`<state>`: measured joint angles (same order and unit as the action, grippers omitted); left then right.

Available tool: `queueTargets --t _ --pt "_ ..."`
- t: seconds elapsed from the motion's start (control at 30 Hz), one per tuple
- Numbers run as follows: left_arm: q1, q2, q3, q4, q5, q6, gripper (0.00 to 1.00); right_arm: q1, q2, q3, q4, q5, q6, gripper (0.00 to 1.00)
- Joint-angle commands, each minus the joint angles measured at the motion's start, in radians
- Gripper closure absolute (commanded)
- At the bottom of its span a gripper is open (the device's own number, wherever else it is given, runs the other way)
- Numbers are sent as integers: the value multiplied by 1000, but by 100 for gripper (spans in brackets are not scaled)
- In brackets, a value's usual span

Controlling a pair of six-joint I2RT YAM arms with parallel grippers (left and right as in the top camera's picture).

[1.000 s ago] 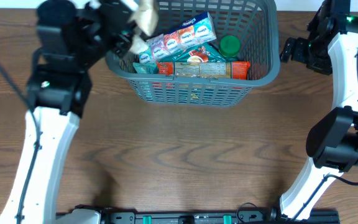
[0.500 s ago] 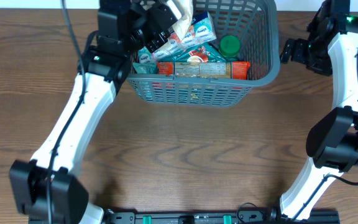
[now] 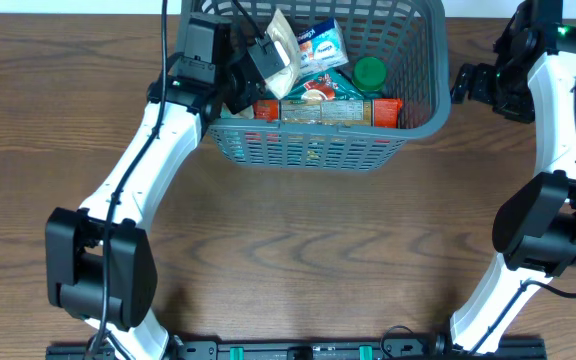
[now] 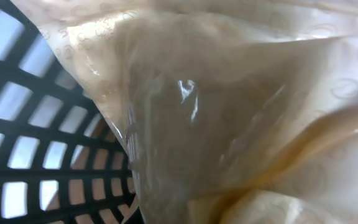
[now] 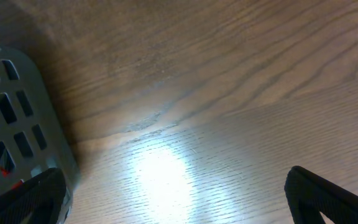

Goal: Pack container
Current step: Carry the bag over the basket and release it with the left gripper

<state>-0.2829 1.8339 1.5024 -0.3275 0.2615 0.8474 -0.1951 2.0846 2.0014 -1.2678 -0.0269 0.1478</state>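
Observation:
The dark grey lattice container (image 3: 308, 145) stands at the back middle of the table, holding snack packets, a boxed bar and a green-lidded jar (image 3: 369, 72). My left gripper (image 3: 258, 65) is over the container's left side, shut on a clear beige plastic bag (image 3: 280, 50). In the left wrist view the bag (image 4: 241, 112) fills the frame and hides the fingers, with the container's lattice wall (image 4: 36, 155) behind it. My right gripper (image 3: 465, 82) is open and empty beside the container's right wall (image 5: 17, 130), its fingertips (image 5: 179, 199) spread over bare wood.
The wooden table (image 3: 298, 250) stretches in front of the container. The container holds blue and white tissue-like packets (image 3: 320, 40) and an orange box (image 3: 328, 108). The arm bases sit at the front edge.
My left arm has swung right and down, carrying the bag from above the container's left rim into the container. The right arm has not moved.

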Motion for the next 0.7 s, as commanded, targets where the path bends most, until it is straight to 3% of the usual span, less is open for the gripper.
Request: queueTargets --t 0.0,0.1,0.33,0.43,0.5,0.67 --pt "5 17 22 -22 -26 19 90 -6 0 -3 -3 -1 -15 1" --pt "5 24 22 -64 -59 19 65 -6 0 -3 -3 0 -15 1" --pt "5 14 22 -93 -80 15 50 -6 0 -3 -3 0 -15 1" --pt "5 -15 22 -94 -80 8 22 -6 0 -3 6 -1 -15 1" --pt "5 -54 23 -84 -85 6 16 -6 0 -2 29 0 -16 1" --pt "5 -190 23 -58 -126 0 14 -6 -1 5 86 -1 -33 1"
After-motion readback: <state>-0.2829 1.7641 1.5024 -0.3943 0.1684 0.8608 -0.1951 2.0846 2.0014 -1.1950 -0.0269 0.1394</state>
